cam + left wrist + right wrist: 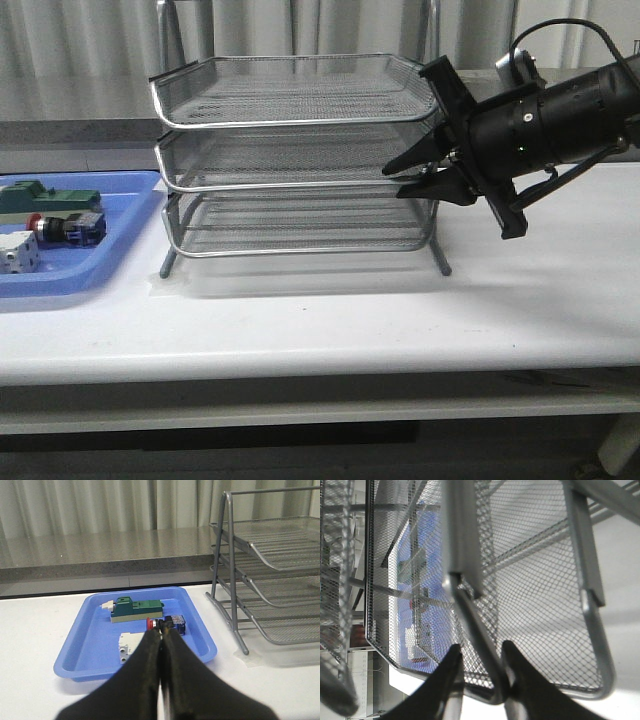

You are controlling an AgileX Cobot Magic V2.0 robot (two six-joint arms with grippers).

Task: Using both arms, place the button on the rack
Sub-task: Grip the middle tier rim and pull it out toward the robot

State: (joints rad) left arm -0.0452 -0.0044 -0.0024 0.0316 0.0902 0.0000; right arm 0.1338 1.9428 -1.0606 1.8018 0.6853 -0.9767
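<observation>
The button [62, 227], red head and black and blue body, lies on its side in the blue tray [125, 235] at the far left; it also shows in the left wrist view [172, 624]. The silver three-tier wire rack [290, 122] stands mid-table. My right gripper [393, 181] is open at the rack's right side, its fingers either side of the middle tray's front corner rim [470, 612]; it holds nothing firmly. My left gripper [161, 632] is shut and empty, hovering in front of the blue tray [90, 645], pointing at the button. It is out of the front view.
A green block [50, 198] and a white cube [18, 252] share the blue tray with the button; both show in the left wrist view, the block [137, 608] behind and the cube [127, 645] beside the button. The rack's thin legs [235, 610] stand right of the tray.
</observation>
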